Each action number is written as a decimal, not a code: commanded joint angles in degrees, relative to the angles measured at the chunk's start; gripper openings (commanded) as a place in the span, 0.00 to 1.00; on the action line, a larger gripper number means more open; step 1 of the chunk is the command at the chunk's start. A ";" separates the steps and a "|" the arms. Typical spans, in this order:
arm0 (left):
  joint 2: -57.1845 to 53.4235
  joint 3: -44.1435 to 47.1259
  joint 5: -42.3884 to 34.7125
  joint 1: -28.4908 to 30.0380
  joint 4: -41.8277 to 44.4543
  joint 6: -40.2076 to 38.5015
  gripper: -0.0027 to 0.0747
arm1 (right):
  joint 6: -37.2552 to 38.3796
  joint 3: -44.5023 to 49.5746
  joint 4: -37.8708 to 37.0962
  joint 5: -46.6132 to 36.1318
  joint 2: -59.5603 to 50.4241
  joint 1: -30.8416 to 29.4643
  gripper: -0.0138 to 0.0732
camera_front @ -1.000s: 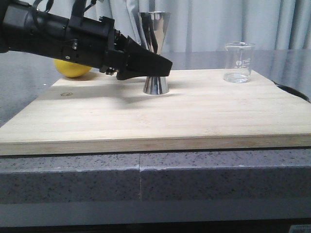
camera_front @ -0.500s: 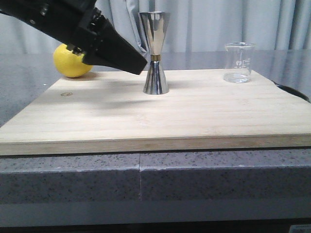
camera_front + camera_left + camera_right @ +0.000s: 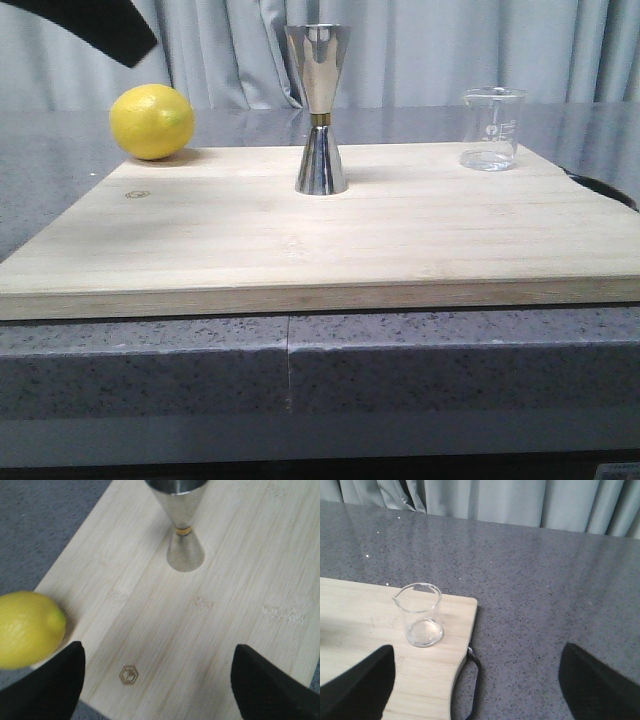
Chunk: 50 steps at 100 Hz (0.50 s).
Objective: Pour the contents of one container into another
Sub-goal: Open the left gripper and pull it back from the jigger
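The bamboo cutting board [image 3: 320, 230] spans the grey stone counter [image 3: 300, 370]. The left gripper [image 3: 157, 680] is released, fingers spread and holding nothing, at upper left of the front view. The right gripper [image 3: 475, 682] is also released and holds nothing. The steel jigger [image 3: 320, 110] stands upright at board centre. The lemon [image 3: 152, 121] rests at the board's far-left corner. The glass beaker [image 3: 492, 128] stands upright at upper right.
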 commanded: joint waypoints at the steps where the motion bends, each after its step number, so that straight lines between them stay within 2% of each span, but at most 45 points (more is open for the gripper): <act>1: -5.21 -1.75 -1.35 -0.35 4.38 -10.84 0.75 | -0.44 -1.45 -0.37 -3.79 -0.69 -0.29 0.85; 7: -7.77 -1.75 -0.71 -0.35 8.84 -18.41 0.75 | -0.44 -1.45 -0.37 -3.68 -0.69 -0.29 0.85; 14: -10.52 -1.75 1.86 -0.35 11.85 -23.81 0.75 | -0.44 -1.45 -0.37 -3.68 -0.69 -0.29 0.85; 31: -15.83 -1.75 9.78 -0.35 13.44 -24.71 0.75 | 0.04 -1.61 1.45 -0.95 -0.69 -0.29 0.85; 38: -17.52 -1.75 10.72 -0.35 14.92 -29.71 0.73 | 0.04 -2.90 1.45 3.07 -0.69 -0.29 0.85; 50: -20.19 -1.75 10.85 -0.35 20.42 -39.78 0.67 | 0.04 -8.57 1.45 16.91 -0.69 -0.29 0.85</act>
